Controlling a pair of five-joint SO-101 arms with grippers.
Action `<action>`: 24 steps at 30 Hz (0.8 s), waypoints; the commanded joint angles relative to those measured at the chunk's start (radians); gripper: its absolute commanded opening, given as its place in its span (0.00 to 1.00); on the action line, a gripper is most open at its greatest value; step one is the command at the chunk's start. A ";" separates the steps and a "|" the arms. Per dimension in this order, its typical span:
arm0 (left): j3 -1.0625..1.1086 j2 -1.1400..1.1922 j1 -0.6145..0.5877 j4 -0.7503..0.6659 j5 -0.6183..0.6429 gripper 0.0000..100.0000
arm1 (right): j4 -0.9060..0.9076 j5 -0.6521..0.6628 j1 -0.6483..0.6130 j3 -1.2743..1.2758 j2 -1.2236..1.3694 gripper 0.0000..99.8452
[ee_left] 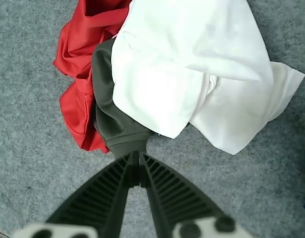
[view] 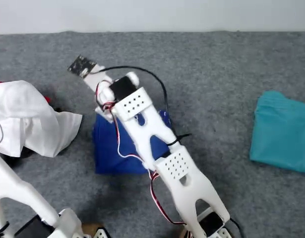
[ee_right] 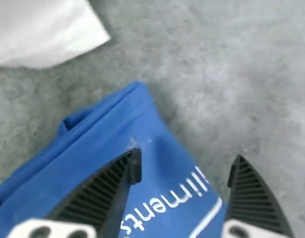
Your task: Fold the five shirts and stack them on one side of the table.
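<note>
Blue shirt [ee_right: 92, 144] shows white lettering under right gripper [ee_right: 186, 163], jaws apart

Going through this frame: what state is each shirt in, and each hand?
white shirt: unfolded, crumpled, lying over two other shirts.
red shirt: unfolded, bunched, partly under the white shirt.
dark shirt: unfolded, partly under the white shirt.
blue shirt: folded, lying flat.
teal shirt: folded, lying flat, apart from the others.
left hand: shut and empty, above the table near the dark shirt.
right hand: open, above the blue shirt.
</note>
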 commanded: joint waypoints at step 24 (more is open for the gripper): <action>-0.004 -0.035 -0.002 -0.006 -0.003 0.02 | -0.033 -0.301 0.157 1.373 -0.852 0.36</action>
